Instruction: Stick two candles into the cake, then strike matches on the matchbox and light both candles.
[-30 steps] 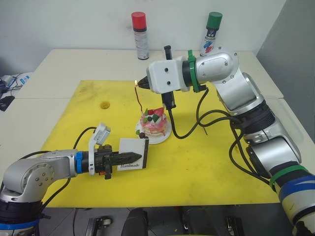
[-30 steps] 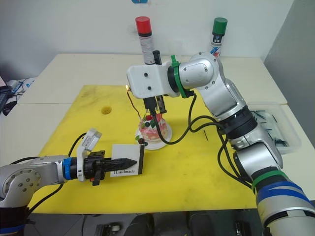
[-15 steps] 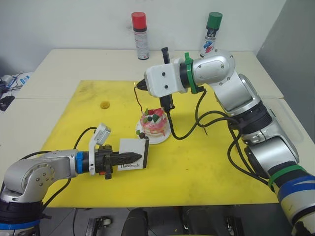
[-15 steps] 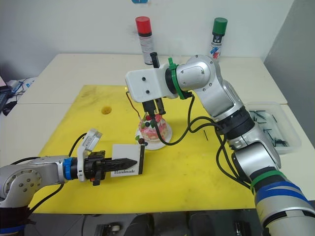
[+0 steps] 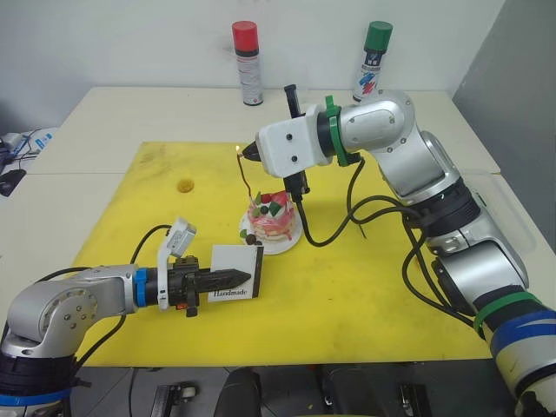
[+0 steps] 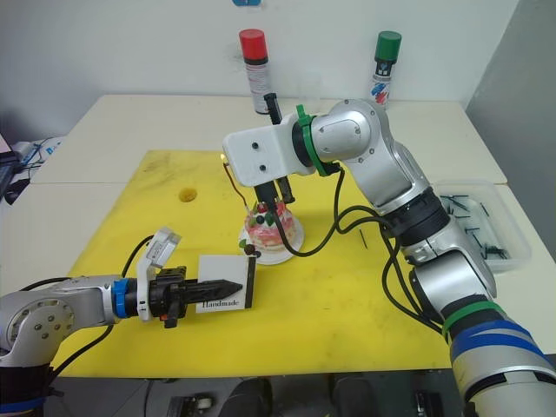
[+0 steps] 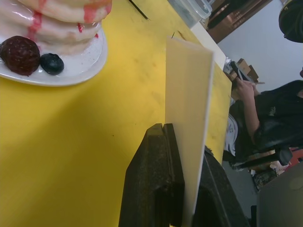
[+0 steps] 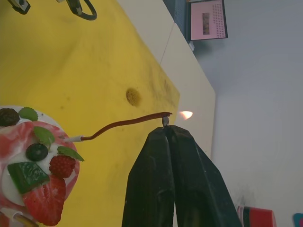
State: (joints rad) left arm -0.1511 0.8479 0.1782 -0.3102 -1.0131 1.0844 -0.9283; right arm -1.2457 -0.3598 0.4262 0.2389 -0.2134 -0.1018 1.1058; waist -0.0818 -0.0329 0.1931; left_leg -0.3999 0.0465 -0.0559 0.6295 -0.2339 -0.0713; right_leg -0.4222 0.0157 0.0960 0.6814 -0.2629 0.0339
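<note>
One cake sits on a small white plate near the middle of the yellow mat that covers the middle of the table. It is topped with a strawberry slice, green bits and dark berries, and two more berries lie on the plate's rim.

One candle is clearly seen: a thin, wavy red-brown stick planted in the far-left part of the cake and leaning up toward the table's far edge. A small flame burns at its top end. In the right wrist view a pale-tipped stick shows at the cake's other side; whether it is the second candle cannot be told.

The right gripper hangs above the cake with its tip right at the candle's top. Its jaws are together, and a tiny pale stub shows at their tip, touching the candle's end; whether it is a match is too small to tell.

One matchbox, white with "Handmade" printed on it, stands on edge above the mat toward the near left, close to the plate. The left gripper has its jaws clamped on the box.

Two spray cans stand at the table's far edge, one red-capped and one green-capped. One clear tray of small dark sticks lies at the right edge.
</note>
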